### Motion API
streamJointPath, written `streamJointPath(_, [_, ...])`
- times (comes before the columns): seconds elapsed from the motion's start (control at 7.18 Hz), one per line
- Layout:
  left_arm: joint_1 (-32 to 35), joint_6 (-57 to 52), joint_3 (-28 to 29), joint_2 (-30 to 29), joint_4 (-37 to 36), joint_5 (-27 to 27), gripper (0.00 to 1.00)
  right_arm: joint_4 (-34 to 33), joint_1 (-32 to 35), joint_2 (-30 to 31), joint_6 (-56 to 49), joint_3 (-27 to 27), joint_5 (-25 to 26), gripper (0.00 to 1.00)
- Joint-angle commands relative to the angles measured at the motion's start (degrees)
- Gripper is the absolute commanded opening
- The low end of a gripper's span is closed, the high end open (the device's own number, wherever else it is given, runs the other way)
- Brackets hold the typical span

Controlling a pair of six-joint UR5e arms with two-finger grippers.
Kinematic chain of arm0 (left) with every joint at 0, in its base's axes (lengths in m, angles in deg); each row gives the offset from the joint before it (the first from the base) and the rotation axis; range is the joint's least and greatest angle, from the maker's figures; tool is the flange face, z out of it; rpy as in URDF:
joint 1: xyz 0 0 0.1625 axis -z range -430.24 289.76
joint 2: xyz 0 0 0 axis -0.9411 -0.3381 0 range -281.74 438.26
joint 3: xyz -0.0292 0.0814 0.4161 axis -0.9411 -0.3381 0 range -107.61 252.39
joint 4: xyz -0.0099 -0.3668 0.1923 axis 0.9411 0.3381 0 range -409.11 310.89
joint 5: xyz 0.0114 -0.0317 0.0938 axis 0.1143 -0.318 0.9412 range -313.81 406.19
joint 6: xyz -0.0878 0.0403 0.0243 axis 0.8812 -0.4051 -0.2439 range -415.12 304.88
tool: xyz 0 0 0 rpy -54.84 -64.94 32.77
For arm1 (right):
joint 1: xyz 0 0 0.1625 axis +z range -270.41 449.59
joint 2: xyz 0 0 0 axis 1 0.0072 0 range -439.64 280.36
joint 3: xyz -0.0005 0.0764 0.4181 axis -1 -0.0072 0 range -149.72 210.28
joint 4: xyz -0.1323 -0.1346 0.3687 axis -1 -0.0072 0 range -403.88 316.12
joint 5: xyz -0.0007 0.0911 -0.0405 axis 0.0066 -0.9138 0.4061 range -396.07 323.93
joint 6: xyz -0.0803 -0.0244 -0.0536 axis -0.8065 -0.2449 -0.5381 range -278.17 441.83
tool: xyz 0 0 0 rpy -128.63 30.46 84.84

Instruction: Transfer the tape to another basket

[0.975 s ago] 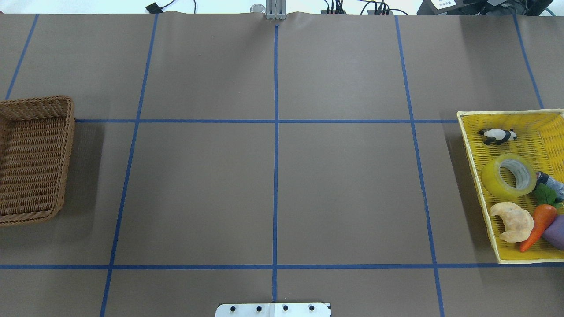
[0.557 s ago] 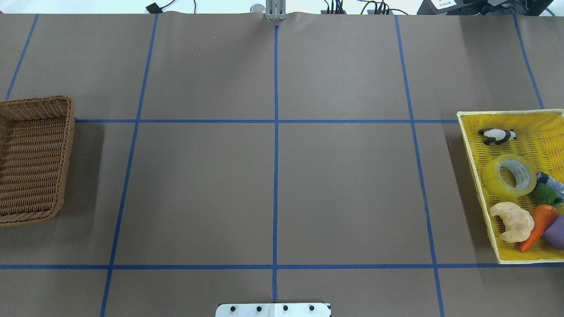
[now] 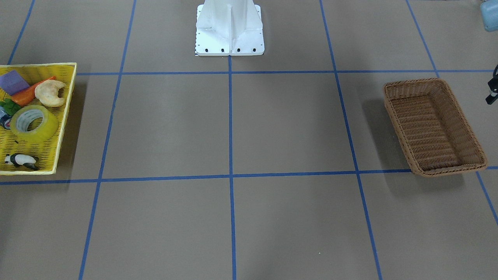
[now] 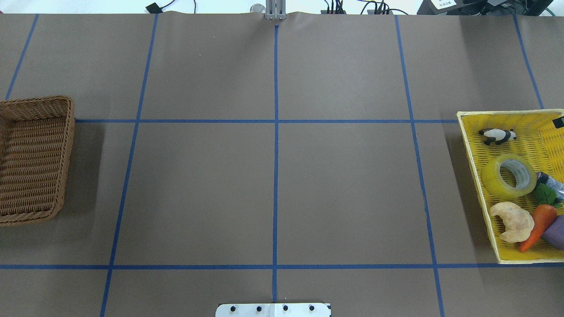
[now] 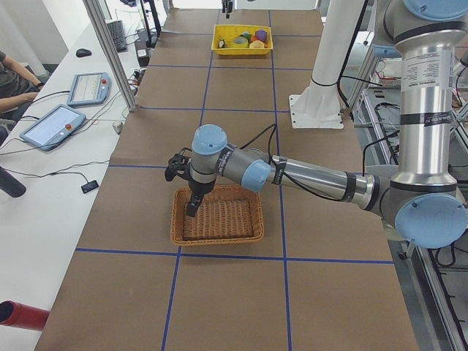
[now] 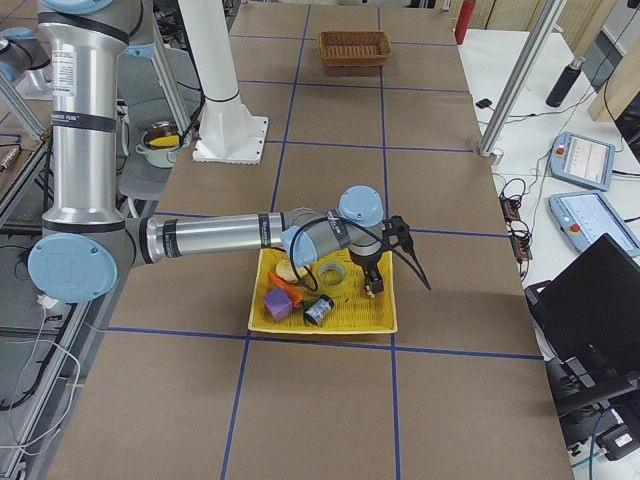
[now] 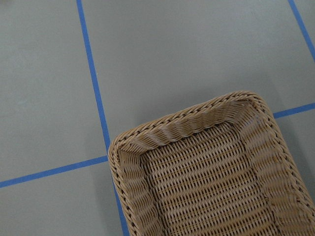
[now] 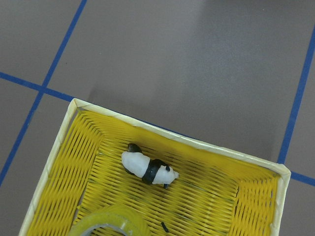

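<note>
The tape (image 4: 509, 175), a yellow translucent roll with a white core, lies flat in the yellow mesh basket (image 4: 502, 112) at the table's right end. It also shows in the front view (image 3: 34, 123) and at the bottom edge of the right wrist view (image 8: 110, 223). The brown wicker basket (image 4: 33, 158) stands empty at the left end. My right gripper (image 6: 395, 278) hovers over the yellow basket's far end, near the tape; only a black tip (image 4: 558, 122) shows overhead. My left gripper (image 5: 191, 203) hovers over the wicker basket (image 7: 211, 177). I cannot tell whether either gripper is open or shut.
The yellow basket also holds a toy panda (image 4: 498, 135), a croissant (image 4: 513, 221), a carrot (image 4: 538, 224), a purple block (image 4: 556, 231) and a dark can beside the tape. The white robot base (image 3: 229, 31) stands at the near middle edge. Blue tape lines grid the brown table.
A black tip of my right gripper has come into the overhead view's right edge, over the yellow basket. The tape and both baskets have not moved.
</note>
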Motion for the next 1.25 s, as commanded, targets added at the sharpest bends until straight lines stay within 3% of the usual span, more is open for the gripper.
streamJointPath(0.0, [-0.07,0.21,0.00,0.33,0.12,-0.10,0.98,0.28,-8.22,-0.01,4.01,-2.15,1.61,1.00])
streamJointPath(0.7, [0.02,0.48,-0.53,0.33,0.12,-0.37,0.98,2.74,-13.42,-0.44,3.67,-8.31,2.49,0.99])
streamJointPath(0.84, [0.02,0.48,-0.44,0.33,0.12,-0.28,0.98,2.75,-13.53,-1.14,3.67,-8.49,2.23,0.95])
streamJointPath(0.97, [0.02,0.48,-0.44,0.33,0.12,-0.37,0.98,2.66,-13.53,-1.15,3.76,-8.58,2.06,0.72])
streamJointPath(1.11, [0.02,0.56,-0.53,0.33,0.12,-0.37,0.98,2.66,-13.53,-1.15,3.93,-8.58,1.97,0.33])
